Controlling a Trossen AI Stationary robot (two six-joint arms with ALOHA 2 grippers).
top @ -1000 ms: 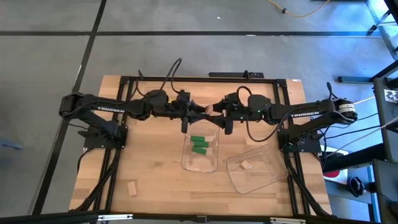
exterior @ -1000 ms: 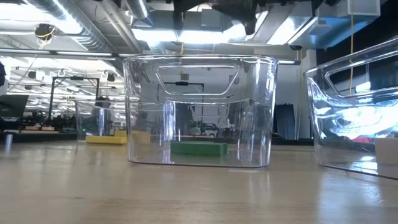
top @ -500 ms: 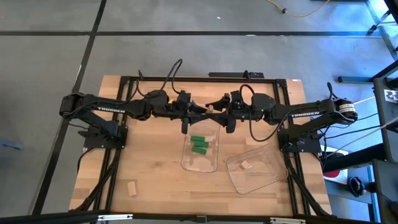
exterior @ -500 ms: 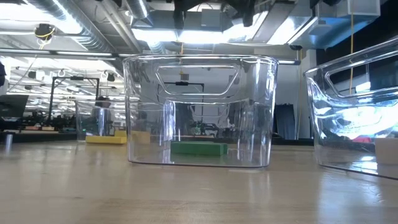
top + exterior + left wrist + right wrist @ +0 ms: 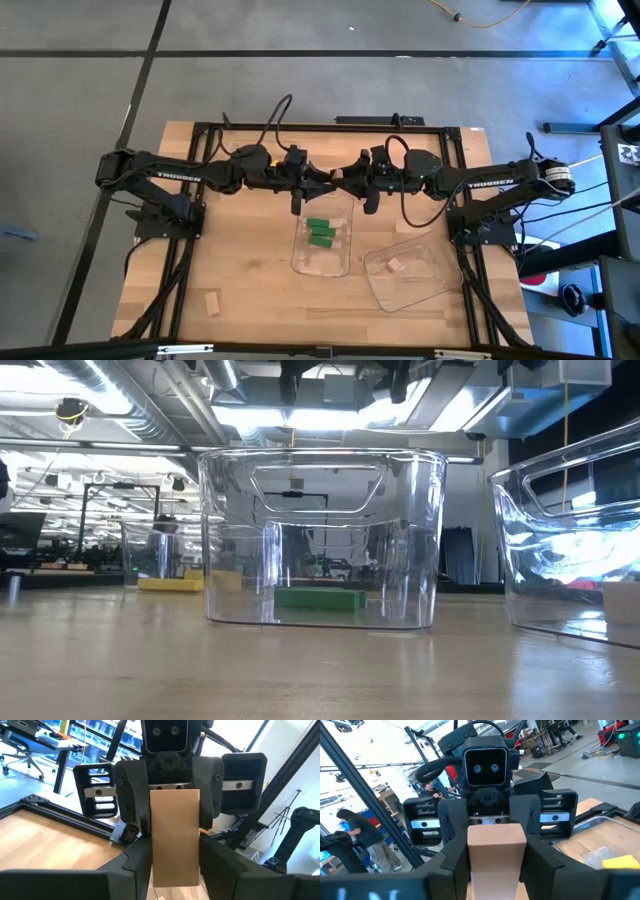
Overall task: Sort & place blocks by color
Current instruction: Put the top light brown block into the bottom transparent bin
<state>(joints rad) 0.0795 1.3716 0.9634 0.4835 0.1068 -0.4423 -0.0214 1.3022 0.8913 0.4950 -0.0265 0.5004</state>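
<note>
I have both arms meeting nose to nose above the far end of the middle tray (image 5: 322,262). My left gripper (image 5: 322,178) and right gripper (image 5: 345,177) each have their jaws closed on opposite ends of one tan block (image 5: 174,836), held in the air between them. Three green blocks (image 5: 320,231) lie side by side inside that tray. A second tan block (image 5: 395,265) sits in the right tray (image 5: 437,287), and a third (image 5: 211,304) lies on the table (image 5: 240,260) near the left front edge. A yellow block (image 5: 620,862) rests farther off.
</note>
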